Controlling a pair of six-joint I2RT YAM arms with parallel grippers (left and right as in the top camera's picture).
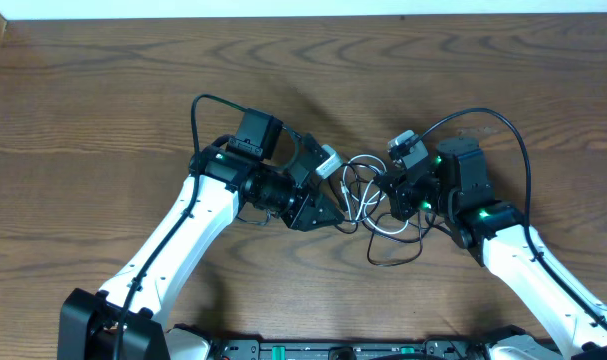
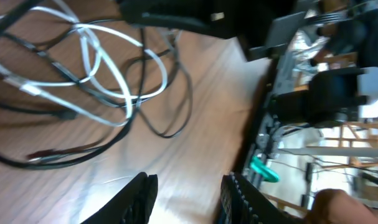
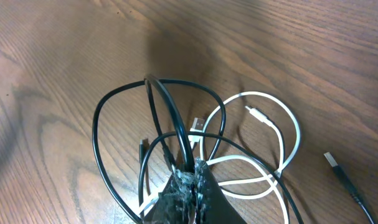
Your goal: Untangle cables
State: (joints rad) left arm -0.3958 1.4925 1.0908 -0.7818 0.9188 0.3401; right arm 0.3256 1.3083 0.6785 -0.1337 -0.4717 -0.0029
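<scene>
Thin black cord [image 3: 171, 124] and thin white cord [image 3: 297, 134] looped together on the brown wood-grain desk [image 1: 103, 100], between the two arms.
Pinched tight in the closed right fingers [image 3: 189, 186] — a loop of the black one, white coils flat beneath; left fingers [image 2: 139, 196] partly spread, gripping nothing, just beside the tangle.

Tangled mid-table, the black cable [image 3: 95, 127] and the white cable [image 3: 257, 94] thread through each other; black loops arch up off the wood, white loops lie flat, plug ends loose.
</scene>
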